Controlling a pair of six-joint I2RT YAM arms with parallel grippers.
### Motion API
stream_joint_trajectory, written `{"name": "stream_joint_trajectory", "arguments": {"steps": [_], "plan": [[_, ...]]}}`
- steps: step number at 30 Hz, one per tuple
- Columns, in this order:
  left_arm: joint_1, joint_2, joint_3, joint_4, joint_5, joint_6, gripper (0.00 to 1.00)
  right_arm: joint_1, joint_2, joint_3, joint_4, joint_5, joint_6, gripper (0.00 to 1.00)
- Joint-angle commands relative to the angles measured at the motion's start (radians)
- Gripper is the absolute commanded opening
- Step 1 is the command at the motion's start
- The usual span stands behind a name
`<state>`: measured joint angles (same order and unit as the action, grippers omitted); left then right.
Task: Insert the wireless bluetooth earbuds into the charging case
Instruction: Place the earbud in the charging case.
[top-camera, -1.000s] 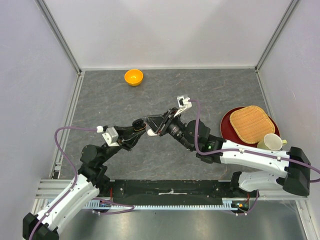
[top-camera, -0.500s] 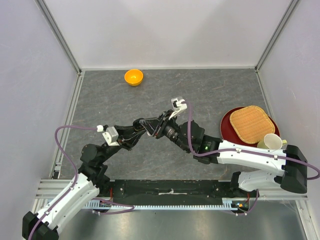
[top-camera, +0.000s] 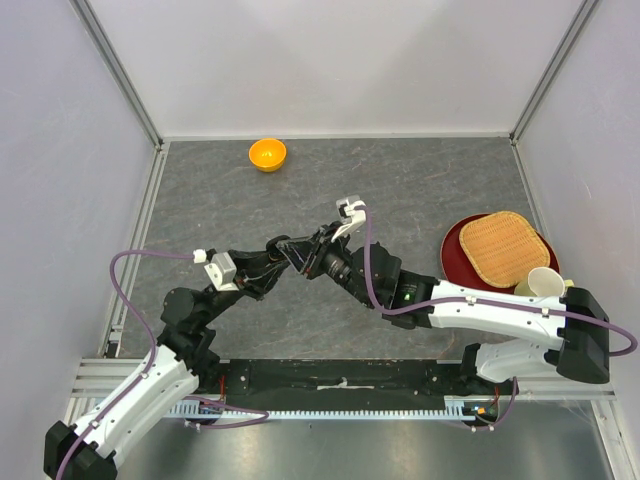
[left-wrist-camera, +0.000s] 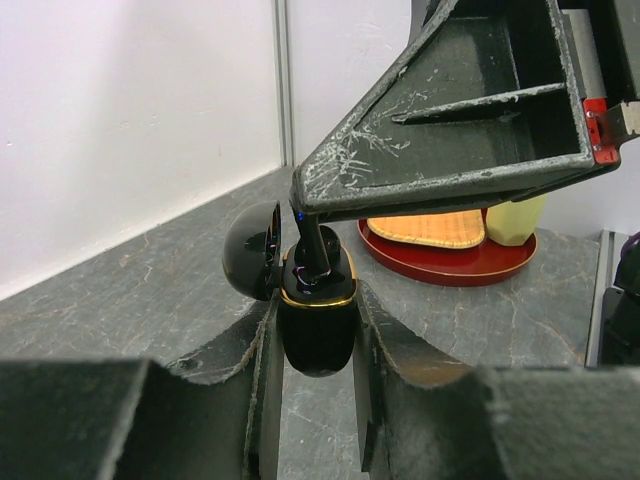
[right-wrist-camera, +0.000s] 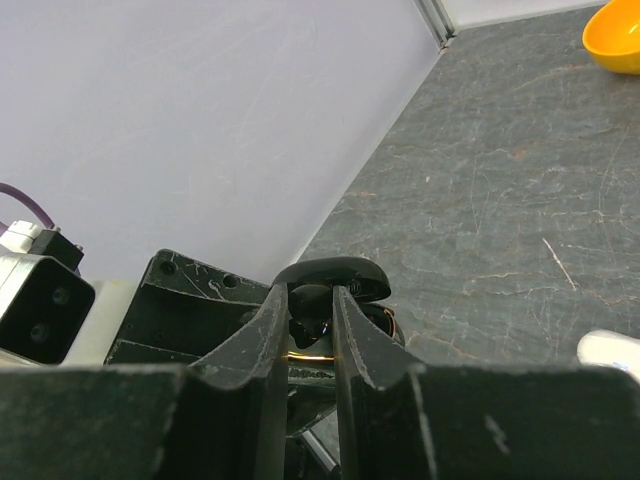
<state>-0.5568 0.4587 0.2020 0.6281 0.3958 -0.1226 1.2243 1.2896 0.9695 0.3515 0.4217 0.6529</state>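
Above grey table (right-wrist-camera: 500, 200), right hand (right-wrist-camera: 310, 310) obscures charging case (right-wrist-camera: 335, 272).

**Case held open, black earbud at its mouth**

The case (left-wrist-camera: 318, 322), glossy black with a gold rim, is held upright above the table, clamped in the left gripper (left-wrist-camera: 318, 345). Its lid (left-wrist-camera: 250, 262) is swung open. A black earbud (left-wrist-camera: 313, 250) is pinched in the right gripper (right-wrist-camera: 310, 312), its lower end at the open top.

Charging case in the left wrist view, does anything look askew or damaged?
Nothing stands out. The charging case sits upright, lid open, clamped in the left jaws, with a black earbud held at its mouth by the right jaws.
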Motion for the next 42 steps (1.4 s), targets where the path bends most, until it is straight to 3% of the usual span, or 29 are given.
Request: {"name": "stream_joint_trajectory", "arguments": {"steps": [1,42], "plan": [[0.000,-0.002,0.031,0.059,0.003,-0.026,0.02,0.012,0.010,0.048,0.024,0.014,-0.019,0.00],[0.000,0.018,0.033,0.094,-0.014,-0.032,0.02,0.043,0.057,0.057,0.024,0.061,-0.030,0.00]]}}
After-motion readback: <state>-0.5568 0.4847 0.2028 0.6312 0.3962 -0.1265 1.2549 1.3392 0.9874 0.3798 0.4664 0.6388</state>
